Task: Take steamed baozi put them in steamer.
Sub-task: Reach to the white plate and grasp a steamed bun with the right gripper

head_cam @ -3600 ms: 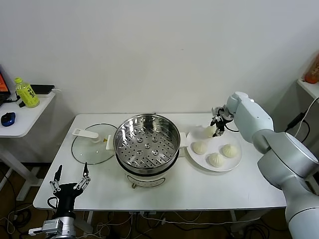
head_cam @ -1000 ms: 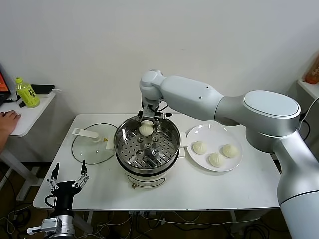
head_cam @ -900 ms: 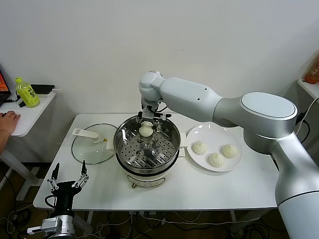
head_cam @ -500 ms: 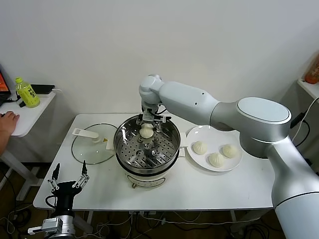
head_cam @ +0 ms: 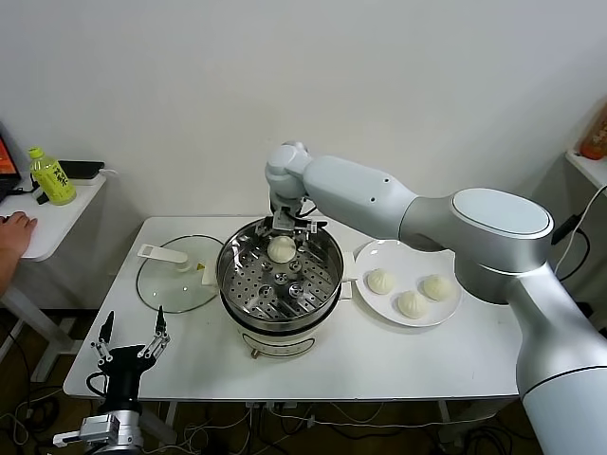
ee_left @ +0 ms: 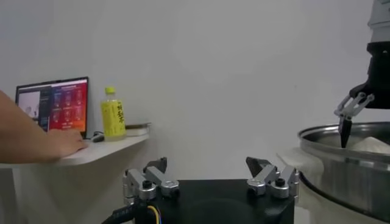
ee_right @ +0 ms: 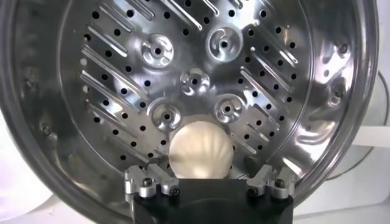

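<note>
While right hand point(head_cam: 288, 227) gapes over steamer point(head_cam: 237, 275) | baozi point(head_cam: 282, 248) on tray | plate point(head_cam: 444, 308), lid point(head_cam: 161, 284) flank | left hand point(head_cam: 130, 353) wide, low

Right gripper point(head_cam: 287, 226) hangs splay-fingered at full reach, while left gripper point(head_cam: 131, 338) idles low, fingers apart.

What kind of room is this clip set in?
Probably an office or lab test area dressed as a kitchen: a steamer and a plate share a plain white table, with a laptop on a side desk.
</note>
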{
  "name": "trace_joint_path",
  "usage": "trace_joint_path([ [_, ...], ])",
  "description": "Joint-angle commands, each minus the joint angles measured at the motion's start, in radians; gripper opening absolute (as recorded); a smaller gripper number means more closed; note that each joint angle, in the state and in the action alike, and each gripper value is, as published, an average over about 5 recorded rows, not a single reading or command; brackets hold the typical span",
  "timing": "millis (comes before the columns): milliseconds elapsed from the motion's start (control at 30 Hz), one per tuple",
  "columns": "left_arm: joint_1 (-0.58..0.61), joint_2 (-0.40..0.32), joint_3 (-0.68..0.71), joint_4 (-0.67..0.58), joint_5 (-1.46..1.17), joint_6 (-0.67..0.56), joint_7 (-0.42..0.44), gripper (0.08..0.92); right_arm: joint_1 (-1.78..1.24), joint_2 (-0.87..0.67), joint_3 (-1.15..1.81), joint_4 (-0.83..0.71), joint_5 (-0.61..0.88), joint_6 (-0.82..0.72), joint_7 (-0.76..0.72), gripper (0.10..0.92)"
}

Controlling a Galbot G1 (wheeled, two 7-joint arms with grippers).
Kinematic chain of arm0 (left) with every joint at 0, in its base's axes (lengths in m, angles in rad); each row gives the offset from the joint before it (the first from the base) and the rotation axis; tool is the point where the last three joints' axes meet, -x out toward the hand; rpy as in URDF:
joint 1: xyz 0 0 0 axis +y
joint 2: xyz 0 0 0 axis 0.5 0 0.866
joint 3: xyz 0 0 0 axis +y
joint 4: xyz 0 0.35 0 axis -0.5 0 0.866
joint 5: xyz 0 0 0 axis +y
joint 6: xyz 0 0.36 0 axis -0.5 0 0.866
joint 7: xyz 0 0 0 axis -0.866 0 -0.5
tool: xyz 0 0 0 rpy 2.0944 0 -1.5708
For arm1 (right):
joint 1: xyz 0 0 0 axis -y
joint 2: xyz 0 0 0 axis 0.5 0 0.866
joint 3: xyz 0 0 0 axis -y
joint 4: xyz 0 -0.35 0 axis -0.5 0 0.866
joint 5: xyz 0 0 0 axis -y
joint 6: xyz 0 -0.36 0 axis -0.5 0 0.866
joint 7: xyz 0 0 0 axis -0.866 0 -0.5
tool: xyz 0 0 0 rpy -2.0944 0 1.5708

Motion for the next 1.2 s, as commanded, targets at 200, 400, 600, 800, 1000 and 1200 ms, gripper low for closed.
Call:
trace_joint_path([
  [200,0.004,0.002,0.010,-0.018,0.007,0.007,0.002,0.823,0.314,-0.230,-0.201,0.264,0.512,-0.187,-0.088,0.823],
  [400,0.012,0.013,0.019,-0.031,-0.007,0.002,0.008,0.823,0.431,-0.359,-0.302,0.320,0.784,-0.372,-0.116,0.823],
  [600,0.024,0.014,0.034,-0.041,-0.023,-0.011,0.019,0.823,0.444,-0.473,-0.344,0.288,0.860,-0.479,-0.121,0.823],
  [800,0.022,0.016,0.027,-0.048,-0.031,-0.013,0.021,0.823,0.401,-0.575,-0.348,0.263,0.846,-0.585,-0.079,0.823],
  [1000,0.035,0.018,0.043,-0.056,-0.026,-0.022,0.023,0.823,0.320,-0.632,-0.346,0.269,0.839,-0.719,0.002,0.823],
  [1200,0.036,0.014,0.042,-0.048,-0.022,-0.023,0.022,0.823,0.221,-0.647,-0.323,0.261,0.766,-0.791,0.036,0.823],
])
